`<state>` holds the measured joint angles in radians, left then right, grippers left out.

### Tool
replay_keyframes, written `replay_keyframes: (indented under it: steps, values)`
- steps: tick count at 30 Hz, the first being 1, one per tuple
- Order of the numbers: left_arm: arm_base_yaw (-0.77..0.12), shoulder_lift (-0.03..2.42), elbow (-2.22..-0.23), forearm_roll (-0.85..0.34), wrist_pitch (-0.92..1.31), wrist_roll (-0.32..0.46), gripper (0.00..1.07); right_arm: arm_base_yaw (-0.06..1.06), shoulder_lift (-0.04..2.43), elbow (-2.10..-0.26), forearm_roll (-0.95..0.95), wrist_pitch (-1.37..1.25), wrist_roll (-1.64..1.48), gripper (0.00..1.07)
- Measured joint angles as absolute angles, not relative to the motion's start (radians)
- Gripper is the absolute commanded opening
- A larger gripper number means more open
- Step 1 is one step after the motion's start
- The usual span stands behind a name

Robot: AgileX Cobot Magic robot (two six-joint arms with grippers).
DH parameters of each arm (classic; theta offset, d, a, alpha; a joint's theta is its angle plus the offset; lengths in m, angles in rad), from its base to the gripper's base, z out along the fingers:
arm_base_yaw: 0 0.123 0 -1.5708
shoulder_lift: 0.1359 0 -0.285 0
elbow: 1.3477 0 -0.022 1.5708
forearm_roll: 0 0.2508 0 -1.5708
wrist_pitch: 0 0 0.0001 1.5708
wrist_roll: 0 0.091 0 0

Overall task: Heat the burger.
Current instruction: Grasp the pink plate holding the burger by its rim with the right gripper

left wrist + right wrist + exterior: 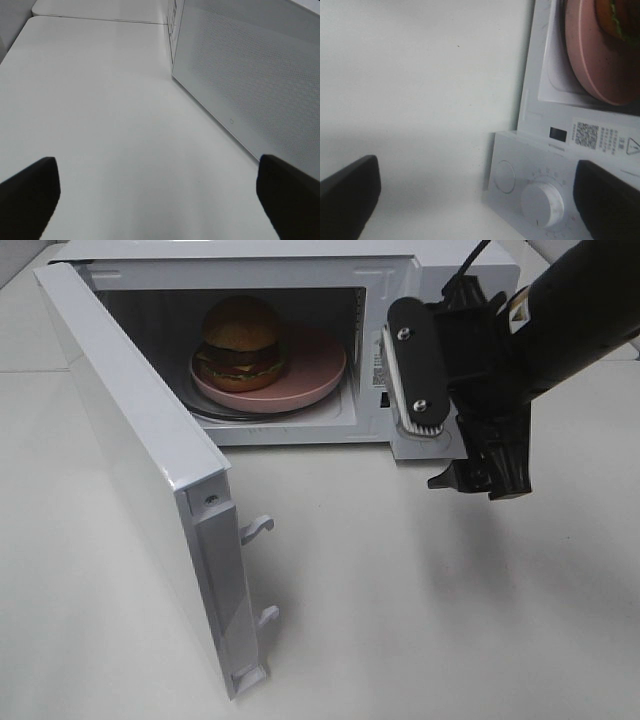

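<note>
Both wide apart, left fingers (27, 195) and right fingers (347, 192) — burger (240, 340) on pink plate (318, 365) inside microwave (300, 432) — door (130, 460) open

Pink plate (325, 365) sits inside the microwave (400, 280) (door (130, 440) open).

Burger (241, 340): golden-brown bun, dark patty, green lettuce. Plate (318, 368) pink, faintly speckled. Microwave (385, 285) white; door (250, 85) fine dot mesh. Desk (430, 620) off-white.

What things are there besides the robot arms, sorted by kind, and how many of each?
White box-shaped microwave oven, door open: 1
Tall burger with a glossy golden-brown bun: 1
Shallow round pink plate: 1
Total: 3
</note>
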<state>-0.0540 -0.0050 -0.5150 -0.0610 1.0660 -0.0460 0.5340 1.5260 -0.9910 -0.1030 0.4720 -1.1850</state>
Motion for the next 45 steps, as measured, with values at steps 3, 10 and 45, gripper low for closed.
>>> replay_keyframes:
  steps: [3, 10, 45]
  values:
    - [-0.054, -0.005, -0.515, -0.061, 1.066, -0.046, 1.00, 0.549, 1.573, -1.006, -0.112, 0.457, -1.185, 0.98]
    - [-0.054, -0.005, -0.515, -0.061, 1.066, -0.046, 1.00, 0.579, 1.707, -1.142, -0.114, 0.437, -1.183, 0.97]
    - [-0.054, -0.005, -0.515, -0.061, 1.066, -0.046, 1.00, 0.616, 2.101, -1.497, -0.218, 0.305, -1.106, 0.91]
